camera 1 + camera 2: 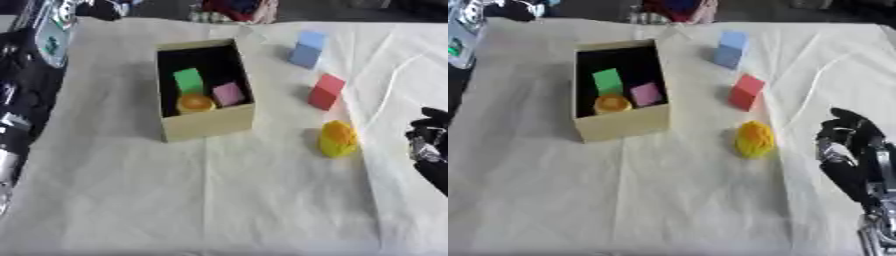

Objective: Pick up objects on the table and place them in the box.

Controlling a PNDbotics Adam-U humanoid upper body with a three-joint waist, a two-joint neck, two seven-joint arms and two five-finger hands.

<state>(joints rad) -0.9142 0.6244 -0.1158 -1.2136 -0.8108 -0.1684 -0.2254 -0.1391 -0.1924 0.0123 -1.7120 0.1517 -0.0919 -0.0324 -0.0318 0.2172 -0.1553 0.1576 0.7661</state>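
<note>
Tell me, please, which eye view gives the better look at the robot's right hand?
The right eye view: the right hand shows whole there, beside the yellow object, fingers curled and holding nothing. The left eye view shows only its fingers, cut off by the picture's right edge.

One box (206,125) stands on the desk (219,200), and three things lie inside it: one green block (187,81), one pink block (228,93) and one round orange thing (195,103). Outside the box there are three more: one blue block (306,49), one red block (326,91) and one yellow thing (337,139). One robot hand (846,137) shows at the right edge.
</note>
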